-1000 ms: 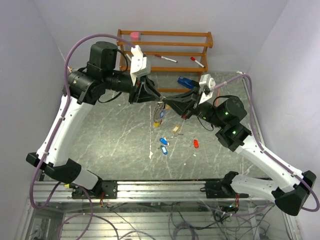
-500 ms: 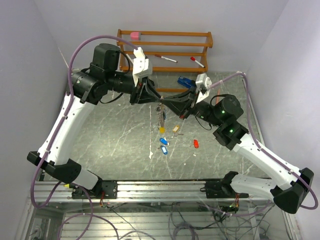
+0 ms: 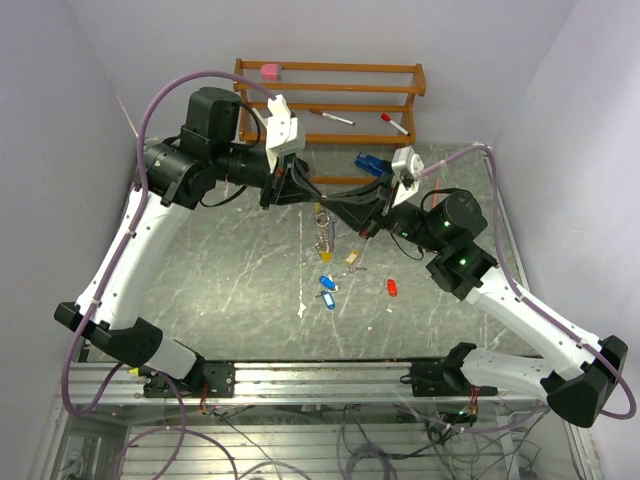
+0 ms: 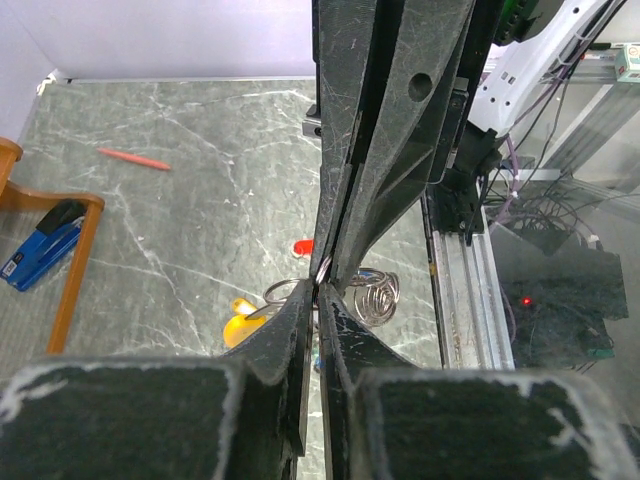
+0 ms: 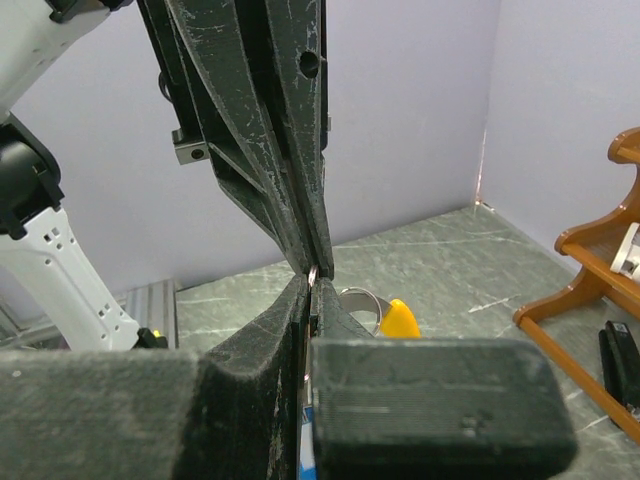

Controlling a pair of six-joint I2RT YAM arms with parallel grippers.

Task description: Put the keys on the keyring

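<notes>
The left gripper (image 3: 312, 199) and right gripper (image 3: 336, 208) meet tip to tip in front of the wooden rack (image 3: 330, 71), raised off the surface (image 3: 220, 270). Both pairs of jaws are pressed together on the wire of the keyring (image 3: 321, 232), which hangs below the meeting point, nearer the arm bases than the rack is. A yellow-tagged key (image 4: 240, 326) dangles from the ring's lower end. Farther still from the rack, loose keys lie flat: a tan one (image 3: 352, 258), two blue ones (image 3: 325, 283) close together, and a red one (image 3: 392, 288) off towards the right arm
</notes>
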